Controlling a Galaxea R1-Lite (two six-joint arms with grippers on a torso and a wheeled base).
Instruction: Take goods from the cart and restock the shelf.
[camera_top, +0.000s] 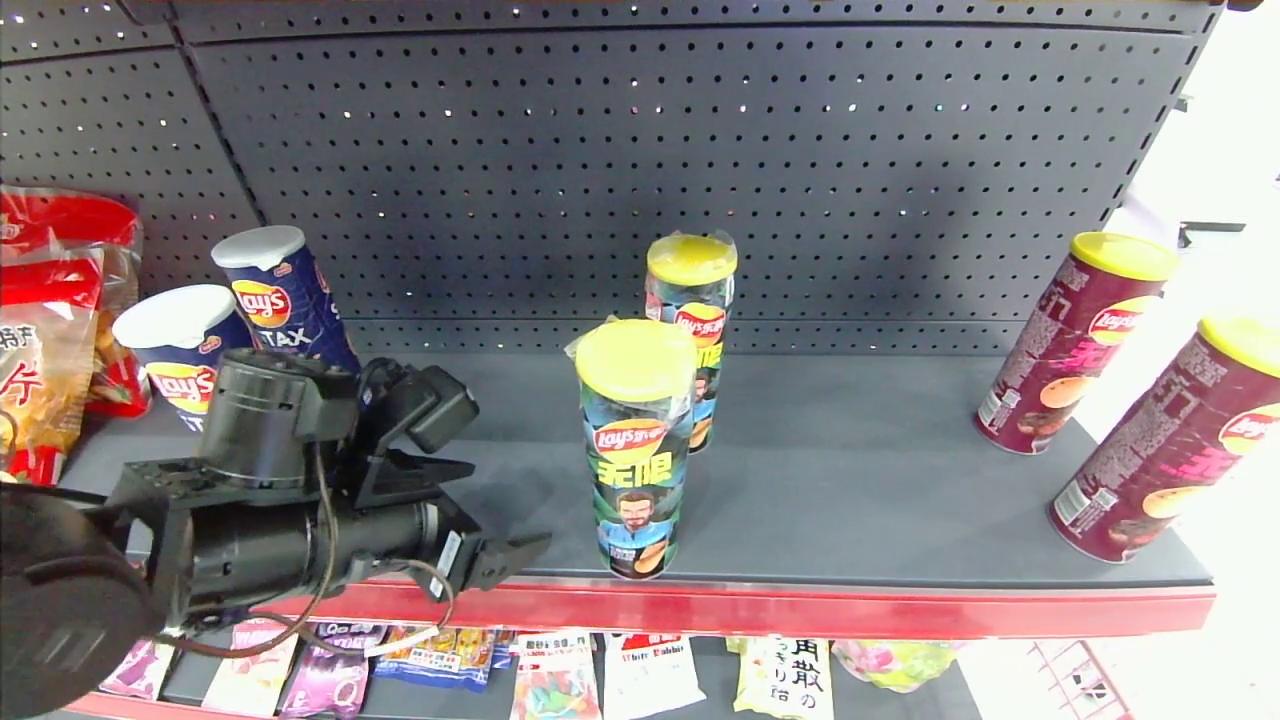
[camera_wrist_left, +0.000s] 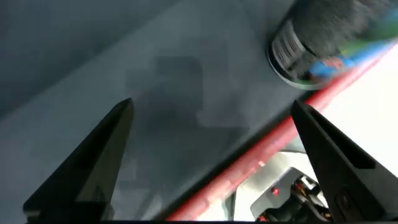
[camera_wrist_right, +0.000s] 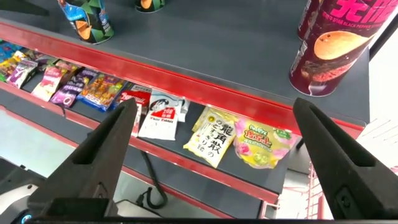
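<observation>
**At the shelf (camera_top: 850, 480): nothing held**

The left tool (camera_top: 512, 556) is wide open and empty, just beside the front green can (camera_top: 635, 450). That can half hides the back green can (camera_top: 690, 300). The right tool (camera_wrist_right: 214, 106) is open too, out in front of the shelf. One purple can (camera_top: 1170, 440) is cut off at the side.

A dark grey metal shelf (camera_top: 850, 470) with a red front lip and a perforated back panel carries chip tubes. A green yellow-lidded tube (camera_top: 636, 445) stands upright near the lip, just beyond the left gripper's (camera_top: 520, 558) open jaws, with a second green tube (camera_top: 692, 330) behind it. Two dark blue white-lidded tubes (camera_top: 285, 290) and red snack bags (camera_top: 60, 300) sit behind those jaws. Two maroon yellow-lidded tubes (camera_top: 1075, 340) stand well apart from them, ahead of the right gripper's (camera_wrist_right: 214, 109) spread jaws.
</observation>
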